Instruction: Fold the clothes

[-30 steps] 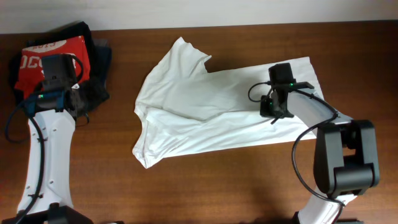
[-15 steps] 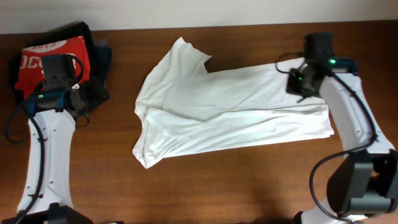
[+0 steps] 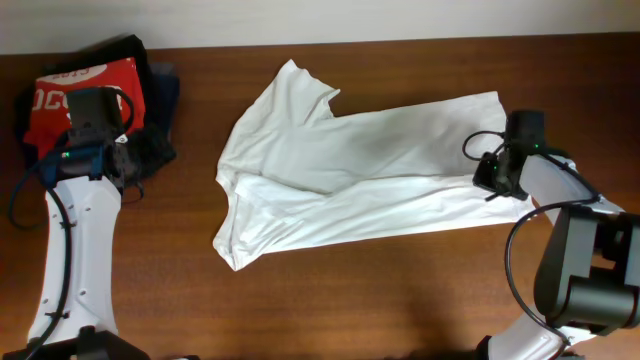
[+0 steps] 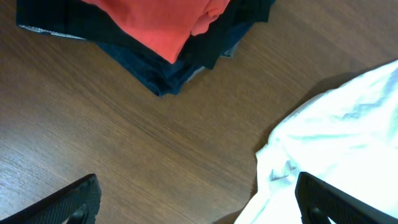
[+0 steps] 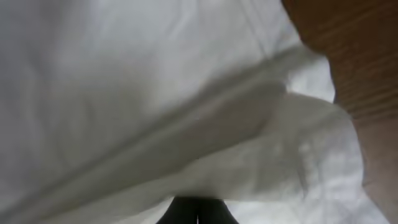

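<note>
A white shirt [image 3: 350, 170] lies spread and creased across the middle of the wooden table, and also fills the right wrist view [image 5: 155, 93]. My right gripper [image 3: 494, 178] sits at the shirt's right end, its fingers [image 5: 198, 213] closed together on a fold of the white cloth. My left gripper [image 3: 128, 160] hovers at the left beside the clothes pile, with its fingers wide apart and empty over bare wood [image 4: 199, 199]. The shirt's left edge [image 4: 336, 137] shows to the right of it.
A pile of clothes, a red garment [image 3: 85, 85] on top of dark ones [image 3: 160, 95], sits at the back left corner; it also shows in the left wrist view [image 4: 155, 25]. Bare table [image 3: 350, 300] lies in front of the shirt.
My right gripper swung from the shirt's right part out to the back right, then came down to the shirt's right edge. The shirt's right end stayed in place. The left arm stayed still.
</note>
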`<state>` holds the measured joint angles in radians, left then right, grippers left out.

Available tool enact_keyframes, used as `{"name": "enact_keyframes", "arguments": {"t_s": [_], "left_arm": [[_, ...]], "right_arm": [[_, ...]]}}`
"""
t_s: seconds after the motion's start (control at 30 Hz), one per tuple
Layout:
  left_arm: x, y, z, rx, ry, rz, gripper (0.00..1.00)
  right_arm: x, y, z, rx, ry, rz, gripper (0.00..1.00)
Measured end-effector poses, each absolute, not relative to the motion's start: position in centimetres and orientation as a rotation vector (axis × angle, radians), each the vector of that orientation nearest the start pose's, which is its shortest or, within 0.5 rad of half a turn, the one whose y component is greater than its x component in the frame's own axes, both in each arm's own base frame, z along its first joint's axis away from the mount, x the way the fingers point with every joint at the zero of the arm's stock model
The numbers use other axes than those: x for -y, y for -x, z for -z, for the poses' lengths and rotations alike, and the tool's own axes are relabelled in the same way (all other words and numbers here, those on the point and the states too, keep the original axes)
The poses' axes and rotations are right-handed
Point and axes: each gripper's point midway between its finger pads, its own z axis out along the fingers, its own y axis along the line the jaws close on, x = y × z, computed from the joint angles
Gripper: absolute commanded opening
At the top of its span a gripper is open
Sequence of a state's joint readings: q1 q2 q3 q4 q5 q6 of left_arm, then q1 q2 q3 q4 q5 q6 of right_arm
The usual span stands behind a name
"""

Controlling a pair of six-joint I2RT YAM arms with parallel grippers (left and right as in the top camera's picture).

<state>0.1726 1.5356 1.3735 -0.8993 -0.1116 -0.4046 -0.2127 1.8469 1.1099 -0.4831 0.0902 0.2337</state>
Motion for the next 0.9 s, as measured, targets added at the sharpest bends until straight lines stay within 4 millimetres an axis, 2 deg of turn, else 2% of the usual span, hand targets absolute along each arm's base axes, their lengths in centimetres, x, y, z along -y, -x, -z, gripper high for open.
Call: {"name": "enact_keyframes", "arguments": {"t_s": [0.07,0.1,0.17,0.23,0.3,0.33,0.37,0.4,0.43,0.5,0.57,0.67,0.7,0.8,0.9], "left_arm": [[-8.4,-37.3,-18.3,-2.502,0.783,-0.066,0.99],[-8.4,-37.3,-18.3,-2.501,0.782,-0.066,0.99],[-8.4,-37.3,-18.3,-2.502,0.783,-0.066,0.99],[-8.4,-37.3,-18.3,-2.502,0.783,-0.066,0.99],[-8.4,-37.3,-18.3,-2.503,0.783,-0.066,0.99],[-8.4,-37.2,-18.3,-2.504,0.783,-0.067,0.99],[-8.4,-37.3,-18.3,-2.502,0.783,-0.066,0.99],[-8.4,-37.3,-18.3,-2.503,0.783,-0.066,0.99],[-8.4,-37.3,-18.3,-2.503,0.783,-0.066,0.99],[-8.4,-37.3,-18.3,-2.502,0.783,-0.066,0.99],[-8.4,-37.3,-18.3,-2.503,0.783,-0.066,0.99],[-8.4,-37.3,-18.3,-2.502,0.783,-0.066,0.99],[-8.4,-37.3,-18.3,-2.502,0.783,-0.066,0.99],[-8.4,-37.3,-18.3,-2.503,0.783,-0.066,0.99],[-8.4,-37.3,-18.3,-2.502,0.783,-0.066,0.99]], "right_arm": [[10.2,-40.0,-2.3,-2.646,-0.632,0.115,0.16],[10.5,-41.2,-2.7,-2.594,-0.622,0.112,0.23],[10.2,-43.2,-3.7,-2.514,-0.595,0.052,0.27],[9.1,-44.1,-4.2,-2.5,-0.563,-0.046,0.27],[9.1,-43.2,-4.6,-2.558,-0.59,-0.092,0.23],[10.3,-40.6,-5.2,-2.64,-0.677,-0.106,0.19],[11.1,-39.4,-5.8,-2.656,-0.722,-0.102,0.17],[12.2,-36.7,-6.4,-2.711,-0.815,-0.101,0.13],[13.0,-35.1,-6.5,-2.733,-0.878,-0.101,0.13],[14.0,-34.8,-6.0,-2.733,-0.902,-0.096,0.12],[14.2,-35.4,-3.9,-2.758,-0.886,-0.097,0.08],[14.1,-35.3,-0.9,-2.813,-0.901,-0.11,0.06],[14.1,-35.5,-0.4,-2.811,-0.897,-0.115,0.06],[13.3,-37.6,-0.4,-2.758,-0.831,-0.171,0.06],[10.3,-40.3,-0.8,-2.723,-0.687,-0.215,0.11]]}}
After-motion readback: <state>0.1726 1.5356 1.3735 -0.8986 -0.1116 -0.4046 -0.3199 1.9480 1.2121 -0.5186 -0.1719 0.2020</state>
